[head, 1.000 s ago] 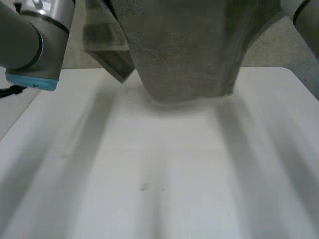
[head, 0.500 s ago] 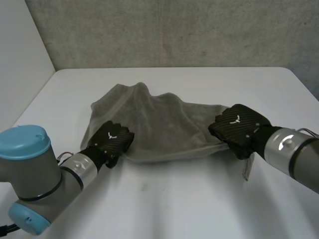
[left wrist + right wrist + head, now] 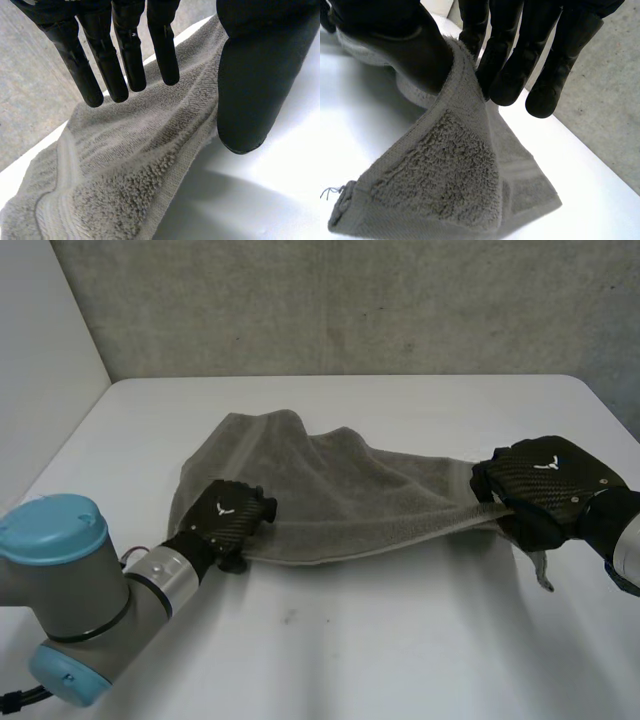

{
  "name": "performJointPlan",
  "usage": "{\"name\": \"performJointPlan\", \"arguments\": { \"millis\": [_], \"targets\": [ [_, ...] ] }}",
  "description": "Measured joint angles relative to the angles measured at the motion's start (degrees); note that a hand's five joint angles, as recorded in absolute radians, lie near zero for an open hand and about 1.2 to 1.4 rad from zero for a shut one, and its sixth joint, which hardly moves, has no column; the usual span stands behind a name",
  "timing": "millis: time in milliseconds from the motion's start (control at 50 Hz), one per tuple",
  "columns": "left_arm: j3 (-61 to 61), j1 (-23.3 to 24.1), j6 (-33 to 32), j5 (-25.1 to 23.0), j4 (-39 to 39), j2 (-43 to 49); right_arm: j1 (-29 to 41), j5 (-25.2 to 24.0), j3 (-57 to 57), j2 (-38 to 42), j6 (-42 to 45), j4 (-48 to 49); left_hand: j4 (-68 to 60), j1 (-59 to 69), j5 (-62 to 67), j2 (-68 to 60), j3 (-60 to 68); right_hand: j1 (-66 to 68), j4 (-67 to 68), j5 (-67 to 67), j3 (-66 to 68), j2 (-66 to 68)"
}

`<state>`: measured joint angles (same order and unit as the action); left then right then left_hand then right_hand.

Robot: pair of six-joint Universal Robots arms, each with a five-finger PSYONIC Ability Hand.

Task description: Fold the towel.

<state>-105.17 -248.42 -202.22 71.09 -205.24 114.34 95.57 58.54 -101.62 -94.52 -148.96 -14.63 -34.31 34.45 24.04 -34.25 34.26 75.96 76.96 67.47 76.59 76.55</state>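
The towel [image 3: 340, 495] is grey terry, looped and nubby, with a flat woven band near its hem. It lies rumpled across the middle of the white table [image 3: 350, 650], with its long axis running from the left edge toward the right edge. Its right end is lifted and drawn taut.

The left hand [image 3: 228, 515] rests at the towel's near left edge, released. Its fingers [image 3: 125, 55] are straight above the pile, and the thumb stands apart beside the hem.

The right hand [image 3: 545, 480] grasps the towel's right end near the table's right edge — cloth is pinched between the thumb and the fingers [image 3: 510, 70], and a corner hangs below the hand.
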Motion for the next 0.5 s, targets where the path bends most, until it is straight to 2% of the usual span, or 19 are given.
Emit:
{"name": "performJointPlan", "arguments": {
  "millis": [260,500],
  "targets": [
    [0.97,-0.25,2.81,0.96,0.14,2.29,-0.05,-0.91,2.35,-1.74,-5.32,0.63,1.27,-1.30,-1.29,1.29,-1.28,0.00,0.00,0.00,0.00,0.00],
    [3.56,-0.76,3.20,10.79,-4.67,5.37,-0.23,-0.93,4.21,-4.03,-9.14,0.50,0.19,-0.27,0.20,0.03,-0.10,0.00,0.00,0.00,0.00,0.00]
  ]
}}
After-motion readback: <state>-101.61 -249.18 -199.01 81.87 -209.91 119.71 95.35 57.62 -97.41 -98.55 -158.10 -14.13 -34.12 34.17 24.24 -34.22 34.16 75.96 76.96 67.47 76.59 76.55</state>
